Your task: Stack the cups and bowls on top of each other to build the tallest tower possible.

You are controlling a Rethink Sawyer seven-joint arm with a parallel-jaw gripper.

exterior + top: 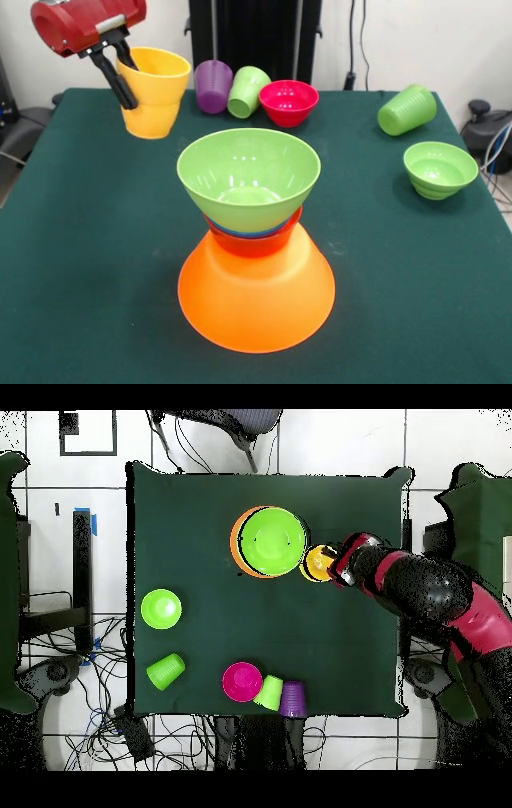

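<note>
The tower [254,264] stands mid-table: the huge orange bowl [256,308] upside down as base, a red-orange bowl [256,240] and a blue rim [248,232] on it, and the large light green bowl [249,178] upright on top. My gripper [128,80] is shut on the rim of the yellow cup [154,92] and holds it upright above the table. In the overhead view the yellow cup [319,563] hangs right beside the tower [269,541], with my gripper [332,567] on its side away from the tower.
A purple cup [213,86] and a light green cup [247,90] lie on their sides at the far edge next to the pink bowl [289,102]. Another light green cup [407,110] lies at the right. A small green bowl [439,169] stands upright near it.
</note>
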